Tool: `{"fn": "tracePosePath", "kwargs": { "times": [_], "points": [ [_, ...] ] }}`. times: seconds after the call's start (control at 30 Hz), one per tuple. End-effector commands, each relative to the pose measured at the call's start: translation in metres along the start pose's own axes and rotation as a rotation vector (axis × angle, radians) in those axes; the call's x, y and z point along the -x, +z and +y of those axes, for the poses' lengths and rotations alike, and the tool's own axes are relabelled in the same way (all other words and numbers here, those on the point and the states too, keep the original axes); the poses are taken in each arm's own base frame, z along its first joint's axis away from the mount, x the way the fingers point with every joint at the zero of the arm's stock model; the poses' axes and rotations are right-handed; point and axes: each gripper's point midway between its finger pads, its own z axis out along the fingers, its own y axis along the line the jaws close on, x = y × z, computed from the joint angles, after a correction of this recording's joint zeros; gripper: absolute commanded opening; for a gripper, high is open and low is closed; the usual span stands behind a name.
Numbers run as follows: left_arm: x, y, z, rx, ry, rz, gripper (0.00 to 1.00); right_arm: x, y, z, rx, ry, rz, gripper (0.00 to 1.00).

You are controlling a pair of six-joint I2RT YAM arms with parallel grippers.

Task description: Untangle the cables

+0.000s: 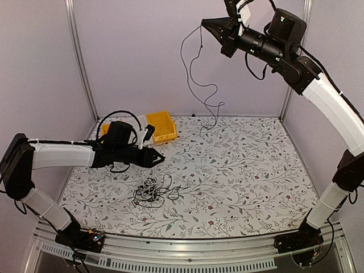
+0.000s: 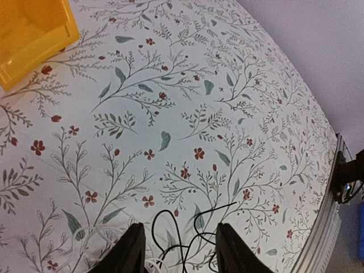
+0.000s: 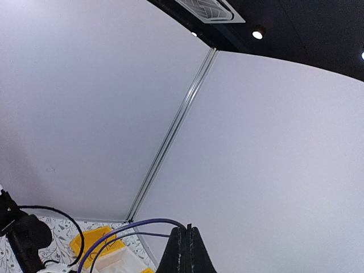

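Black and white, thread-thin and limp, your cables weigh almost nothing; expect them to drape, spring back and snag rather than hold a shape. 1 black cable (image 1: 190, 85) hangs from the right gripper (image 1: 206, 25), whose fingers are pressed together on its upper end, high above the table (image 1: 256, 170). Its lower end reaches down to about the table's back edge. The tangle (image 1: 152, 190) of other cables lies toward the front, close by the left gripper (image 1: 159, 158). That gripper hovers with its fingers (image 2: 133, 253) spread, holding nothing. You would likely do best to take a loose outer strand or a plug end, not the knot's middle, and draw it out slowly.
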Motion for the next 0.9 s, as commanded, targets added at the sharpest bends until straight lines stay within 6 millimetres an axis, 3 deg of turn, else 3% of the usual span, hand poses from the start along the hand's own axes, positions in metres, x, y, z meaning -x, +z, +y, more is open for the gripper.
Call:
{"fn": "tracePosePath", "kwargs": {
  "times": [0.0, 0.3, 0.43, 0.53, 0.67, 0.77, 0.87],
  "points": [
    [0.057, -0.031, -0.035, -0.029, 0.071, -0.152, 0.48, -0.027, -0.013, 0.014, 0.034, 0.016, 0.077, 0.0],
    [0.137, -0.091, -0.06, 0.026, 0.117, -0.396, 0.53, -0.112, -0.03, 0.071, 0.205, 0.097, 0.269, 0.0],
    [0.15, -0.108, -0.062, 0.073, 0.16, -0.422, 0.54, -0.143, -0.034, 0.086, 0.247, 0.111, 0.34, 0.0],
    [0.157, -0.112, -0.078, 0.015, 0.217, -0.417, 0.59, -0.16, -0.035, 0.094, 0.27, 0.127, 0.385, 0.0],
    [0.159, -0.11, -0.106, -0.108, 0.292, -0.39, 0.74, -0.174, -0.035, 0.101, 0.287, 0.145, 0.423, 0.0],
    [0.164, -0.113, -0.12, -0.156, 0.334, -0.411, 0.76, -0.181, -0.036, 0.104, 0.299, 0.155, 0.44, 0.0],
    [0.173, -0.112, -0.122, -0.149, 0.336, -0.423, 0.75, -0.182, -0.037, 0.11, 0.329, 0.162, 0.44, 0.0]
  ]
}}
